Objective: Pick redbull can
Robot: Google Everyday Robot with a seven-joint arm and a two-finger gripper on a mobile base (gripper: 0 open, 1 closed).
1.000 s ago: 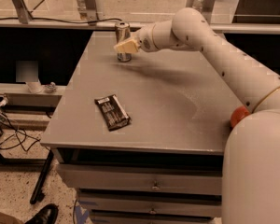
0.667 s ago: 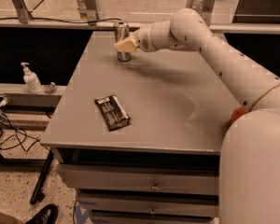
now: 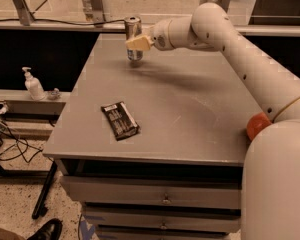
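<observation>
The redbull can (image 3: 133,28) is a slim metal can with a silver top, at the far left of the grey table (image 3: 190,109). My gripper (image 3: 135,43) reaches in from the right, its cream fingers (image 3: 139,43) closed around the can's middle. The can stands upright and seems to hang just above the tabletop, with a shadow under it. The far finger is hidden behind the can.
A flat black snack wrapper (image 3: 120,120) lies near the table's front left. A soap bottle (image 3: 33,84) stands on a low shelf to the left. Drawers (image 3: 160,196) sit under the tabletop. My white arm (image 3: 240,49) spans the table's right side.
The can and the gripper have risen slightly from the tabletop. The soap bottle on the left shelf came into view after the first frame.
</observation>
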